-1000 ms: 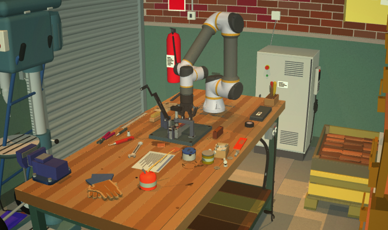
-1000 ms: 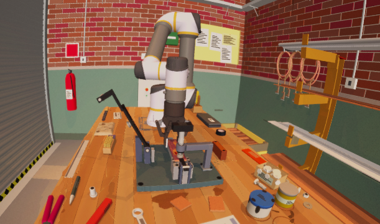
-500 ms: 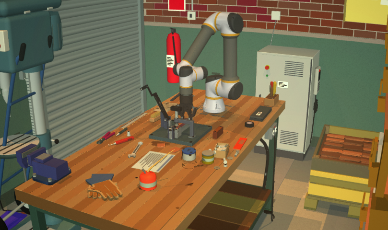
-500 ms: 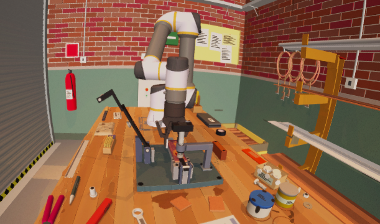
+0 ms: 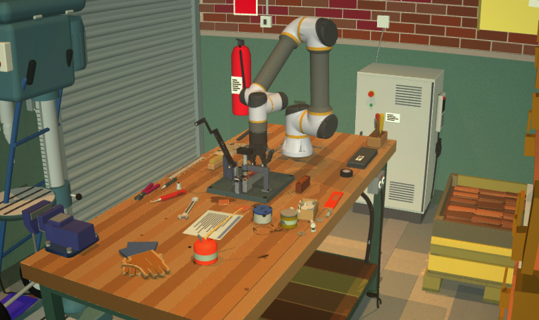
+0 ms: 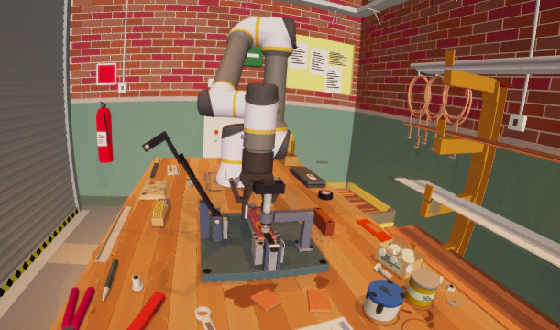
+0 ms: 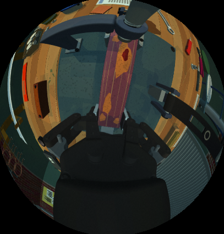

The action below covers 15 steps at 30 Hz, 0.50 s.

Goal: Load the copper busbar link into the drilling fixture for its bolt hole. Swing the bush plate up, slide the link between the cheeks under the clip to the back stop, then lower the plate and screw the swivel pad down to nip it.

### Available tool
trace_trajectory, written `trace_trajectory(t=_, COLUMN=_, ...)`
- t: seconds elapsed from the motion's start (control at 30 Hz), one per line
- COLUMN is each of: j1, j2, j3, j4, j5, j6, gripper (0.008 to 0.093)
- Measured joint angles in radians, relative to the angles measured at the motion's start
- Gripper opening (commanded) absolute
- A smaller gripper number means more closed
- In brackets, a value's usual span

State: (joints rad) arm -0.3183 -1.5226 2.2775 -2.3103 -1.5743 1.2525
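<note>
The far end of the copper busbar link [image 7: 115, 77] is hidden under the swivel pad [image 7: 131, 26] and its bridge arm [image 7: 77, 23]; in the second side camera the link [image 6: 261, 228] lies along the fixture between the cheeks [image 6: 268, 253]. I grip the link's near end in my closed gripper [image 7: 111, 120], which stands upright over the fixture's back part [image 5: 257, 160]. The bush plate [image 6: 183, 172] is swung up on its hinge at the fixture's left, its handle high in the air [image 5: 212, 135]. The fixture sits on a dark green base plate [image 5: 251, 186].
A drill press [image 5: 26, 79] stands off the bench's left end, with a blue vice [image 5: 62, 230] near it. Pens, pliers and a spanner [image 5: 187, 208] lie left of the fixture. A copper block [image 6: 323, 221], tins [image 6: 384, 300] and a box lie to its right.
</note>
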Motion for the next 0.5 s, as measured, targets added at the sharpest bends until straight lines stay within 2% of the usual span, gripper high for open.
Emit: trace_trajectory(t=0.5, j1=0.005, j2=0.016, j3=-0.015, j4=-0.006, j5=0.001, j6=0.005, gripper=0.008)
